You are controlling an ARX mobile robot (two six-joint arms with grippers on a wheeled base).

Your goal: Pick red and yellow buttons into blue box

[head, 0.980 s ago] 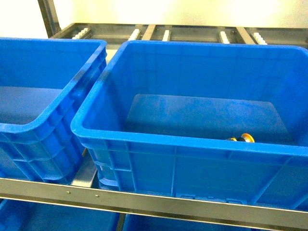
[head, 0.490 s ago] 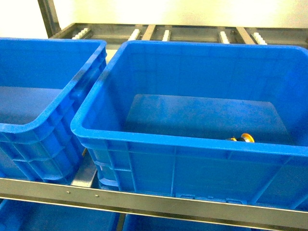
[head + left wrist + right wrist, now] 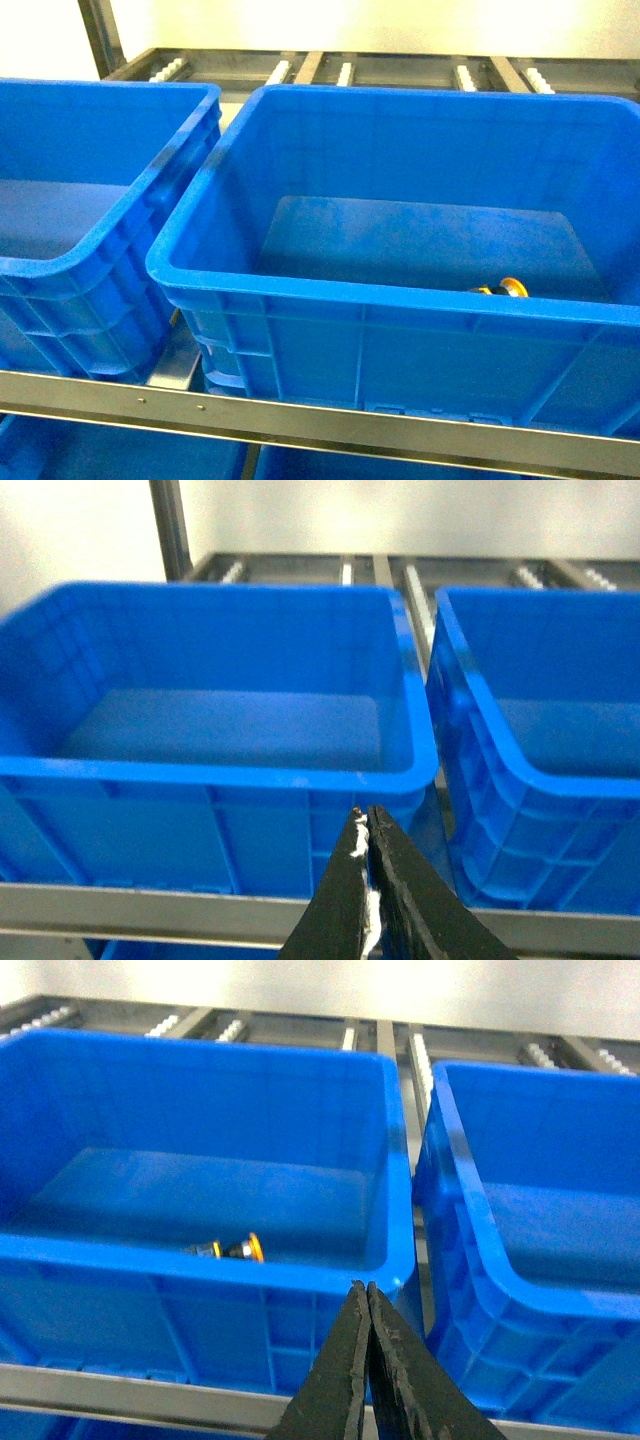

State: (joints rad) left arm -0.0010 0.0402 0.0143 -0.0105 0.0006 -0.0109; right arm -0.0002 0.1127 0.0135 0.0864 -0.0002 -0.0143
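Observation:
The blue box (image 3: 400,296) is the deep crate in the middle of the head view. An orange-yellow button (image 3: 510,288) lies on its floor by the front wall, towards the right. The right wrist view shows the same yellow button (image 3: 245,1249) inside the blue box (image 3: 200,1256). The red button is out of view. My right gripper (image 3: 366,1292) is shut and empty, just outside that box's front right corner. My left gripper (image 3: 366,820) is also shut on nothing, in front of the neighbouring crate. Neither gripper shows in the head view.
A second blue crate (image 3: 60,262) stands to the left, close against the box, and a third crate (image 3: 540,1300) stands to its right. All rest on a metal shelf rail (image 3: 300,415). More blue bins (image 3: 100,455) sit below, and roller tracks (image 3: 345,70) run behind.

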